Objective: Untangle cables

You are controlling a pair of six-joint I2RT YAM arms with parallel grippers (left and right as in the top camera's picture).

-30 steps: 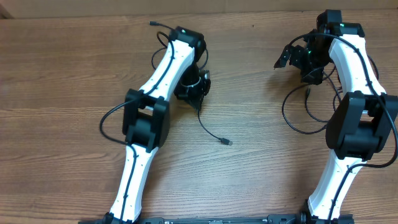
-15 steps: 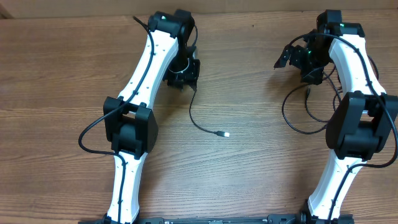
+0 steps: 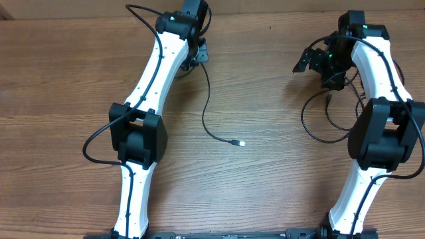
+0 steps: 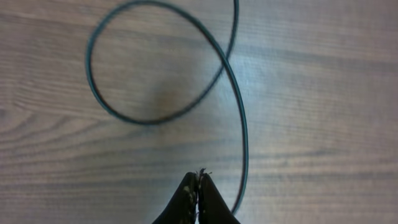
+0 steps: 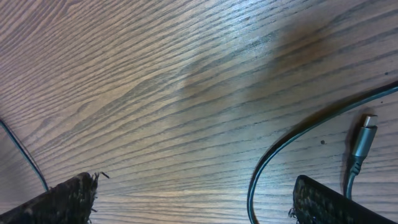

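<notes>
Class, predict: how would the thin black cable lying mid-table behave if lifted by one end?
Probably floppy: the cable lies in loose curves, so it would sag and trail. Likely light, being thin. Its plug tip may swing or drag.

In the overhead view, the left arm (image 3: 149,86) runs from the bottom edge, left of centre, up to the top of the table (image 3: 60,79), where the left gripper (image 3: 198,53) sits. The first cable (image 3: 204,116) leads from beside that gripper down toward frame centre and ends at its end plug (image 3: 240,143). The right arm (image 3: 382,86) occupies the right edge, with the right gripper (image 3: 317,61) at upper right. The second cable (image 3: 303,121) lies looped just below it, partly under the arm. In the left wrist view, the first cable loops at upper left and passes just right of the fingertips (image 4: 189,190) (contact cannot be determined). In the right wrist view, a cable arcs between the fingers (image 5: 62,199), with a plug tip (image 5: 364,140) at right.
</notes>
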